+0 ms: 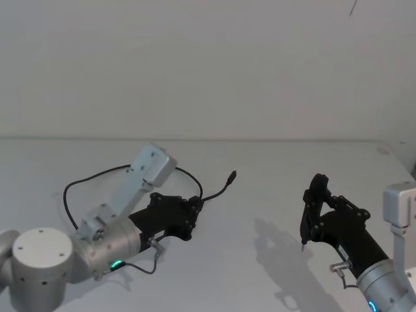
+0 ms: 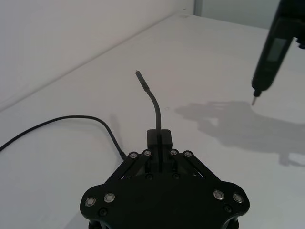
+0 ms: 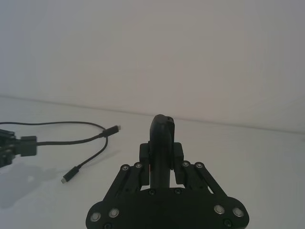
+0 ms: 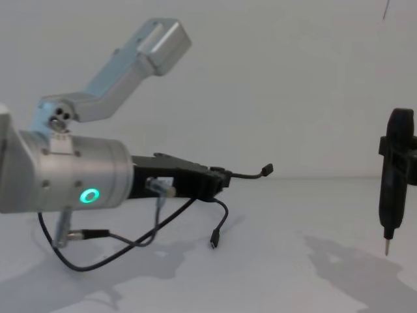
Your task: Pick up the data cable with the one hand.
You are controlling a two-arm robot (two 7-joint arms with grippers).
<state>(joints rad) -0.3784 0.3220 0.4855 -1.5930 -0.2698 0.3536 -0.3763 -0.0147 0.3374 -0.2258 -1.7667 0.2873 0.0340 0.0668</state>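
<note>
The data cable (image 1: 218, 190) is a thin black cord, and my left gripper (image 1: 197, 203) is shut on it near one end. That short end sticks out past the fingertips and curves up to a small plug (image 4: 266, 171). In the left wrist view the cable (image 2: 153, 102) rises straight out of the left gripper (image 2: 159, 138). The rest loops back behind the left arm, and its other plug (image 4: 214, 243) hangs low near the table. The right gripper (image 1: 316, 192) stands apart to the right, shut on a black pointed tool (image 4: 393, 182) with a thin metal tip.
The white table (image 1: 273, 156) runs back to a plain white wall. A thicker dark lead with a silver connector (image 4: 88, 233) hangs under the left wrist. A silver bracket (image 1: 146, 170) rises above the left arm. The right tool's shadow (image 1: 279, 240) lies between the arms.
</note>
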